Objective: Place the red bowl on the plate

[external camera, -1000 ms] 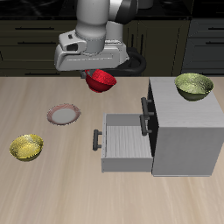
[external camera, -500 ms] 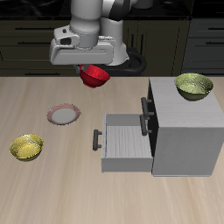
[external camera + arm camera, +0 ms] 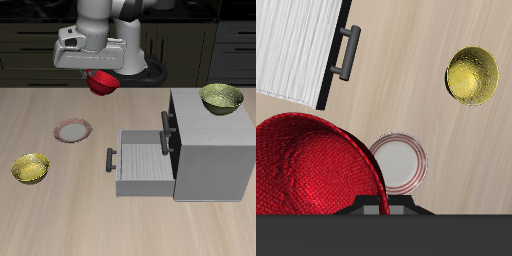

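The gripper [image 3: 100, 72] stays clamped on the red bowl [image 3: 103, 83], held in the air above the table [image 3: 60, 210]; since a second ago it has risen and shifted toward the plate [image 3: 73, 130], which lies on the wood beside the yellow-green bowl [image 3: 30, 168].

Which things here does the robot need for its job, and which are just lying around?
Needed: red bowl, held up in the fingers; plate.
Lying about: yellow-green bowl; olive-green bowl on the cabinet; open drawer.
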Motion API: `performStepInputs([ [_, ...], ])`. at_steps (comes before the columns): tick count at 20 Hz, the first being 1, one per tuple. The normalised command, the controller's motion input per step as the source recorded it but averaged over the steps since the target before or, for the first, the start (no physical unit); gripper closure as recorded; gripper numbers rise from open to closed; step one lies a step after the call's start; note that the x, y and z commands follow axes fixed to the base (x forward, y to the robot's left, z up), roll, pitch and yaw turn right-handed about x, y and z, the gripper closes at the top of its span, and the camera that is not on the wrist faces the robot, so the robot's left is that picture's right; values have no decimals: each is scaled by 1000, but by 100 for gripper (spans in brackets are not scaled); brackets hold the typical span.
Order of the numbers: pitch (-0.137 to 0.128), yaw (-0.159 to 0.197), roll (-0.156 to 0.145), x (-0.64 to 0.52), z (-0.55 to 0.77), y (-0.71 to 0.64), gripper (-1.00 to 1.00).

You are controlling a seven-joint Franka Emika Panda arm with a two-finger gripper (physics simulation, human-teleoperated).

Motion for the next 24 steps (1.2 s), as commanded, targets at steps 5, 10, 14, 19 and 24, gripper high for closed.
performStepInputs([
  [5,-7,-16,32,-228,48,-12,100],
  [10,19,-55,48,-303,-44,-42,100],
  [14,-3,-73,116,-275,-22,101,100],
  [19,0,-31,61,-160,-47,66,100],
  [24,7,-17,20,-128,-40,-40,100],
])
